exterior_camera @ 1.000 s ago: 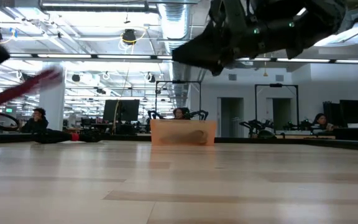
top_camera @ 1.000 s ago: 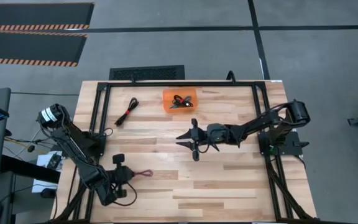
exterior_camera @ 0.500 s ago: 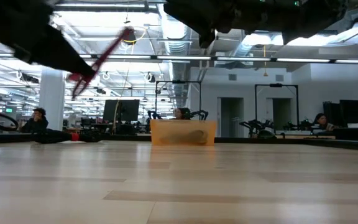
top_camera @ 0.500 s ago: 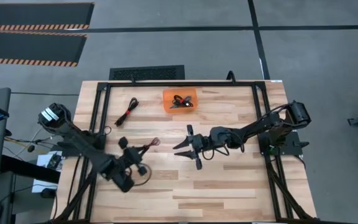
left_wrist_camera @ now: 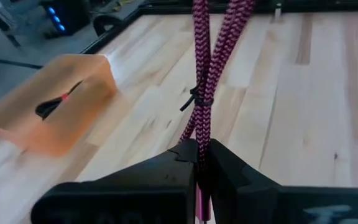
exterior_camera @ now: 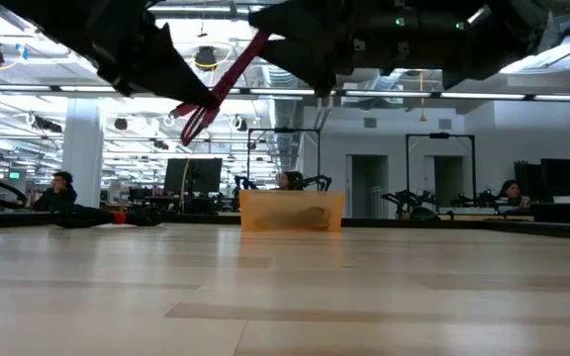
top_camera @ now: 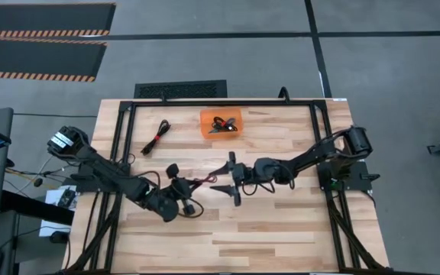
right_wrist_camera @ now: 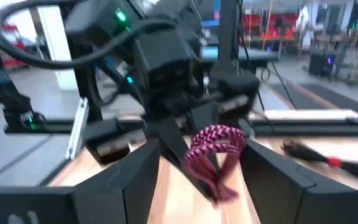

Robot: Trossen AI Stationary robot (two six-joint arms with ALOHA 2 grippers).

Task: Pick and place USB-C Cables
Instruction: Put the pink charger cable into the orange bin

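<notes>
My left gripper [top_camera: 189, 185] is shut on the magenta-purple cable [top_camera: 202, 181] above the middle of the table. The cable also shows in the left wrist view [left_wrist_camera: 209, 74] and the low view [exterior_camera: 228, 77]. My right gripper [top_camera: 220, 180] faces it, open. Its fingers stand on either side of the cable's looped free end [right_wrist_camera: 217, 144] without touching it. A red-and-black cable [top_camera: 156, 136] lies flat on the table at the far left. The orange tray [top_camera: 207, 130] holds more cables [top_camera: 221, 124]. My left gripper pinches the folded cable's strands [left_wrist_camera: 201, 142] between its two fingers, near one end of the bundle. The fingers are about level and point toward the table's right, along the cable. The cable sticks out ahead of the fingers, lifted clear of the table, tied at its middle [left_wrist_camera: 194, 99].
The orange tray [left_wrist_camera: 48, 106] stands on the far side of the table, beyond both grippers. A black frame [top_camera: 128, 114] runs around the table's far and side edges. Bare wood [top_camera: 281, 237] lies on the near side. People sit at desks in the room behind [exterior_camera: 59, 188].
My left gripper has carried the magenta cable from the near left of the table up and toward the right, up to my right gripper. The cable stays lifted clear. My right gripper has moved a little toward the table's left, so its open fingers now flank the cable's free end.
</notes>
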